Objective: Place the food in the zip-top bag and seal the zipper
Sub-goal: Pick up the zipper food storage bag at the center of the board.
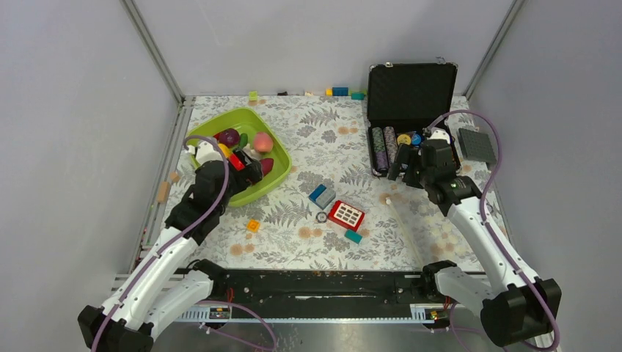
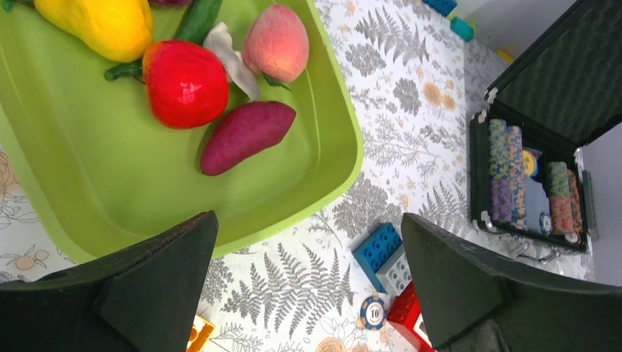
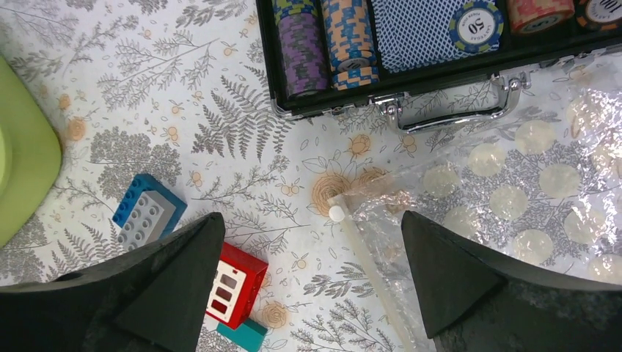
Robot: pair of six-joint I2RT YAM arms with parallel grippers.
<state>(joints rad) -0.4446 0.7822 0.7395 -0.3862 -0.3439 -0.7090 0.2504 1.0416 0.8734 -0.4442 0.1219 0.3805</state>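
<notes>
Lime tub lies partly under empty, wide-open left jaws; right jaws likewise over the zip-top bag. Food should be pinched singly, mid-body

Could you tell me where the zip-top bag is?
Right wrist view: the zip-top bag lies flat below the right gripper, beside the black chip case handle.

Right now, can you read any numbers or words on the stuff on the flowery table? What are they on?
"10": the loose round blue-and-white poker chip beside the blue plastic block.
"50": the round blue-striped plastic chip inside the black case, upside down.
Dark chip at the case's corner: cut off, unreadable.
</notes>
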